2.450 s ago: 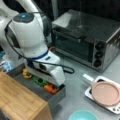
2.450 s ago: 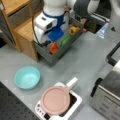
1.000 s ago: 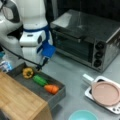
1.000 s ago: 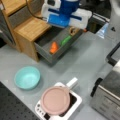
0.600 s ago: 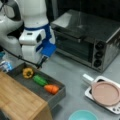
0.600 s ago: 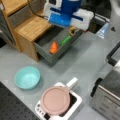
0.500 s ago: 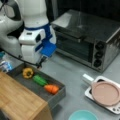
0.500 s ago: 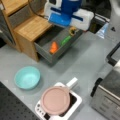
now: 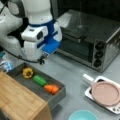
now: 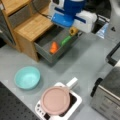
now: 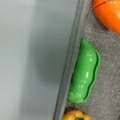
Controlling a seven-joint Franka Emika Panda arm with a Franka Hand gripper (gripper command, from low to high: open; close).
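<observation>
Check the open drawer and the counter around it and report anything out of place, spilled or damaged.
Nothing stands out. The open drawer holds a yellow pepper, a green pea pod and an orange carrot in a row, the pod lying against the drawer's wall in the wrist view. No spill shows. The gripper is not in the wrist view.

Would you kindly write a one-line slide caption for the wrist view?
Wrist view: green pea pod lying along the grey drawer's wall, between an orange vegetable and a yellow pepper.
</observation>
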